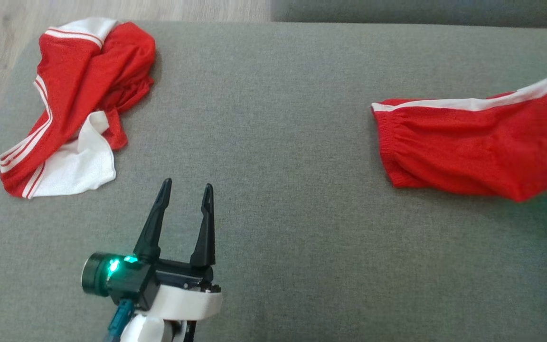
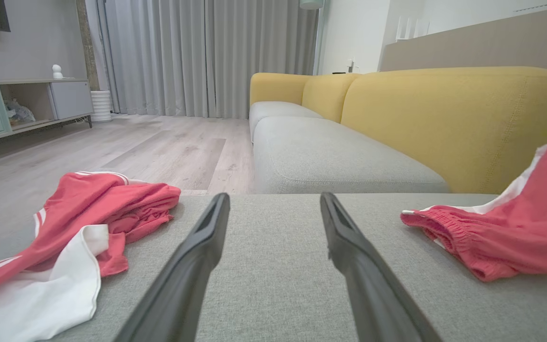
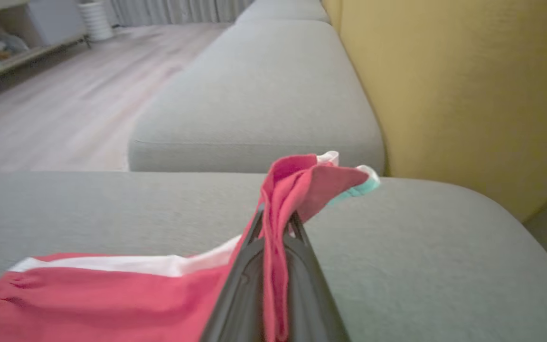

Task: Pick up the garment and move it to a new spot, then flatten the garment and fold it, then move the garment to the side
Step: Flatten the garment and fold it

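- At the far left of the head view, a crumpled heap point(image 1: 71, 102) of red cloth with white panels and thin white stripes lies on the grey sofa cushion point(image 1: 292, 142), near its rounded corner.
- Beyond that corner is pale wood floor point(image 2: 150, 152). My left wrist view also takes in grey curtains point(image 2: 197, 57) and a low cabinet point(image 2: 17, 104) along the wall.
- My left claw point(image 1: 187, 184) hovers low over the cushion, just right of the heap and not touching it. Its two dark fingers stand wide apart with nothing between them, and a green light glows on the wrist.
- The middle of the cushion separates my left claw from the garment.
- The garment point(image 1: 473, 142), red with a white side stripe, is at the right. Its gathered elastic end sits on or just above the cushion, I cannot tell which. The rest slopes up toward the right edge of the head view, where it blurs.
- My right claw point(image 3: 277, 218) is clamped on a bunched fold of that garment. Red fabric runs between the closed fingers and sticks out past their tips, with a bit of white and mint-green trim at the end.
- The yellow backrest point(image 3: 468, 85) rises at the far right, behind the cushion.
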